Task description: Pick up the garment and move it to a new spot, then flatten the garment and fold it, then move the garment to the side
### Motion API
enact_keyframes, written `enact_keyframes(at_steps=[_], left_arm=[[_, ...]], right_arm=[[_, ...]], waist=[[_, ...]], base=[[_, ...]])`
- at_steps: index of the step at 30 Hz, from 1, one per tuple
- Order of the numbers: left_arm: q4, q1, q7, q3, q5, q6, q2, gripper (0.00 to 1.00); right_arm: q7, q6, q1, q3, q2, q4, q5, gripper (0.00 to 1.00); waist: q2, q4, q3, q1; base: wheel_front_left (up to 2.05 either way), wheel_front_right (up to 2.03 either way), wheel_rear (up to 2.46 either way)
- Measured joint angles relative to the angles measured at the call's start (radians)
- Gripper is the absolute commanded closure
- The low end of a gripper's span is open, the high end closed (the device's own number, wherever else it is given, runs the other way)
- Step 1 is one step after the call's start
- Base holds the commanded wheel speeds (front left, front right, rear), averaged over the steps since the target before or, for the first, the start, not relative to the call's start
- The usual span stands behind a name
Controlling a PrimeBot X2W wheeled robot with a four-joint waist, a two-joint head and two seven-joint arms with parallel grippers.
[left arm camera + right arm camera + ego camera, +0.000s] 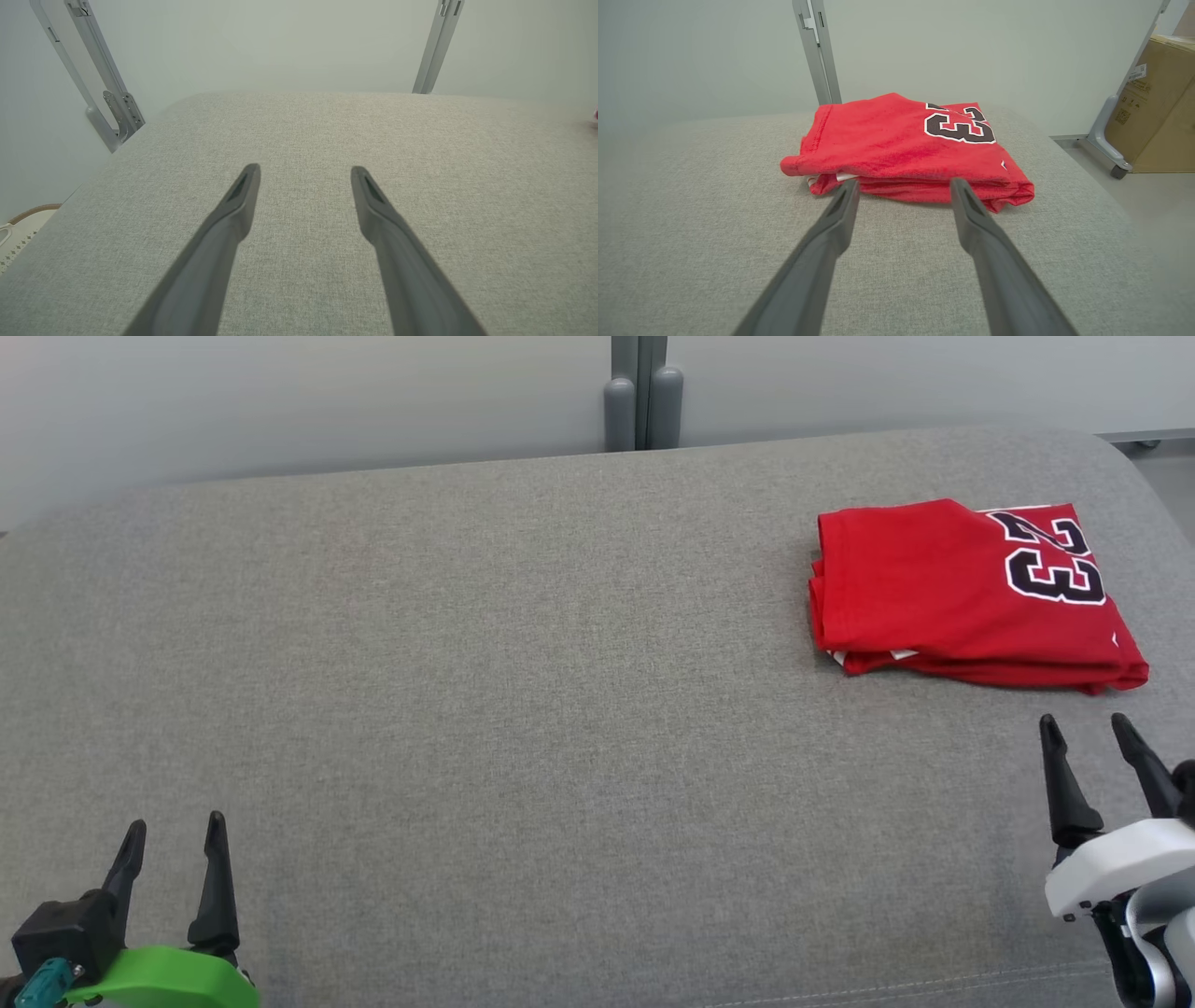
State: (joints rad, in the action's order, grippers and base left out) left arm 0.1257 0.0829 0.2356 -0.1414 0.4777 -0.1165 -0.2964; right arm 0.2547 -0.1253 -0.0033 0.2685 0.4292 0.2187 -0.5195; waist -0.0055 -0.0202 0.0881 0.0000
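Folded red jersey garment (971,593), black-and-white "23" on its top layer, lies on the grey fabric-covered padded surface (523,691), far-right part, near the rounded corner, as I watch via head cam. It's a flat rectangular stack: several layers show along the near edge, w/ a bit of white at the near-left corner. My right gripper (1084,721) sits at lower right, its 2 dark fingers spread w/ nothing between them. The tips point at the garment's near edge, just short of it, not touching. On right wrist cam the 2 fingertips frame that near edge, and the number sits toward the stack's right. My left gripper (177,821) rests at lower left, well apart from the garment, fingers likewise parted and empty over bare grey fabric. Bkgd: grey metal post (642,392) against the pale wall behind the surface; brown cardboard box (1157,102) on the floor off to the right.
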Motion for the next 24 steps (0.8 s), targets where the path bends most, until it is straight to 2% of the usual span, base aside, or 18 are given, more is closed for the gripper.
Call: enact_keyframes(at_steps=[1,2,9,24], left_arm=[[-0.001,0.0,0.004,0.0,-0.002,0.0,0.0,0.0],[-0.003,0.0,0.004,0.002,-0.003,0.0,0.001,1.0],[0.048,0.002,0.002,-0.019,0.002,0.002,0.056,1.0],[0.053,0.002,-0.041,0.006,0.16,0.028,0.076,1.0]], right_arm=[[0.0,0.0,0.007,-0.016,-0.001,0.0,0.011,0.0],[0.0,0.0,0.015,-0.033,-0.002,0.0,0.021,1.0],[-0.002,0.002,0.053,-0.015,-0.078,0.045,0.023,1.0],[-0.045,0.031,0.053,-0.058,-0.115,0.04,-0.135,1.0]], waist=[[0.0,-0.002,-0.002,0.0],[0.0,-0.004,-0.003,0.0],[0.0,-0.005,-0.004,0.0],[0.0,-0.001,-0.016,0.0]], base=[[0.0,0.0,0.0],[0.0,0.0,0.0],[0.0,0.0,0.0],[0.0,0.0,0.0]])
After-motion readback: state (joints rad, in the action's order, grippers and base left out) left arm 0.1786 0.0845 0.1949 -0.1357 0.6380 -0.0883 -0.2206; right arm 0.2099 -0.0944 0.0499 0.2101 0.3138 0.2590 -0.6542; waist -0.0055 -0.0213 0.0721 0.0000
